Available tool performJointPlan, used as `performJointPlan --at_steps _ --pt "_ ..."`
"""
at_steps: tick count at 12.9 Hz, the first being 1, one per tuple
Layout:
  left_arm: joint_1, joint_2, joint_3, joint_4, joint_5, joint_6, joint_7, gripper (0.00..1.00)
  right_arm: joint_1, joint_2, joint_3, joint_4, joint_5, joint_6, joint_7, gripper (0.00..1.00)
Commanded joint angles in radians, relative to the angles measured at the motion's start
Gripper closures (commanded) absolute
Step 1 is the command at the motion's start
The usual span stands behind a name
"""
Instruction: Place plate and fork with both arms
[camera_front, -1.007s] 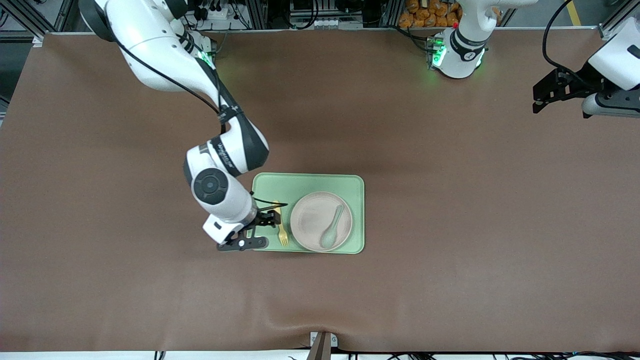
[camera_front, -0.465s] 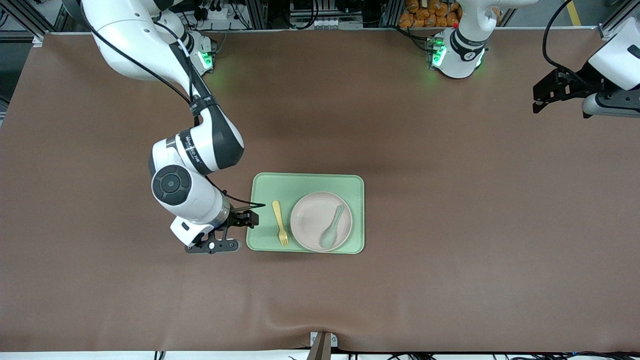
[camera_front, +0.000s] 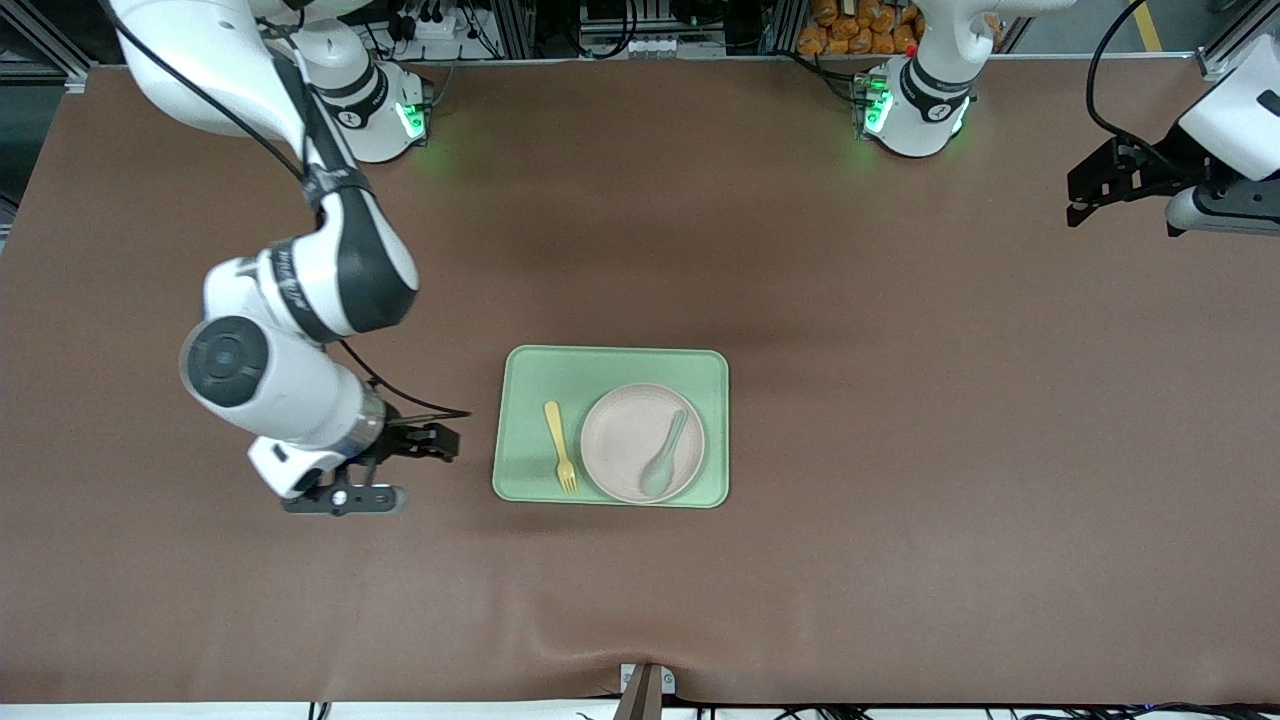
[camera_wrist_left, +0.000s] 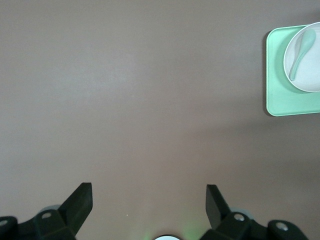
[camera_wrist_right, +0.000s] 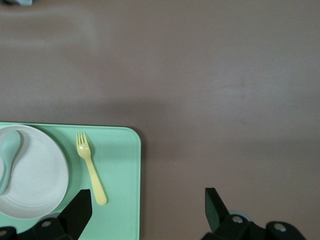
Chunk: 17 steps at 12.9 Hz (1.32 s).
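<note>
The cream plate (camera_front: 642, 442) lies on the light-green tray (camera_front: 615, 366) at mid-table, with a grey-green spoon (camera_front: 664, 455) in it. The pale-yellow fork (camera_front: 560, 446) lies on the tray beside the plate, toward the right arm's end. The right wrist view shows the fork (camera_wrist_right: 91, 167), plate (camera_wrist_right: 40, 175) and tray (camera_wrist_right: 122, 200). My right gripper (camera_front: 428, 443) is open and empty over bare table beside the tray. My left gripper (camera_front: 1085, 195) is open and empty, waiting at the left arm's end; its wrist view shows the plate (camera_wrist_left: 305, 75).
The brown table cover (camera_front: 900, 400) spreads wide around the tray. The arm bases (camera_front: 915, 100) stand along the table's edge farthest from the front camera. A small bracket (camera_front: 645, 685) sits at the table's near edge.
My right gripper has drawn away from the fork and off the tray toward the right arm's end of the table, open and empty. The fork stays on the tray. The left arm has not moved.
</note>
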Motion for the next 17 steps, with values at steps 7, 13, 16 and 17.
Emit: performJointPlan --at_steps 7,13,16,17 --pt "0.002 -0.016 0.004 -0.004 -0.018 -0.004 0.006 0.0 -0.208 -0.177 0.018 -0.021 0.014 -0.212 -0.018 0.0" --pt "0.002 -0.016 0.012 -0.004 -0.018 -0.004 0.006 0.0 -0.269 -0.392 0.003 -0.102 0.014 -0.309 -0.147 0.0" --pt "0.002 -0.016 0.012 -0.004 -0.019 -0.004 0.006 0.0 -0.289 -0.523 0.003 -0.226 0.011 -0.311 -0.15 0.0" --pt "0.002 -0.016 0.012 -0.004 -0.019 -0.004 0.006 0.0 -0.289 -0.557 0.005 -0.26 0.006 -0.312 -0.15 0.0"
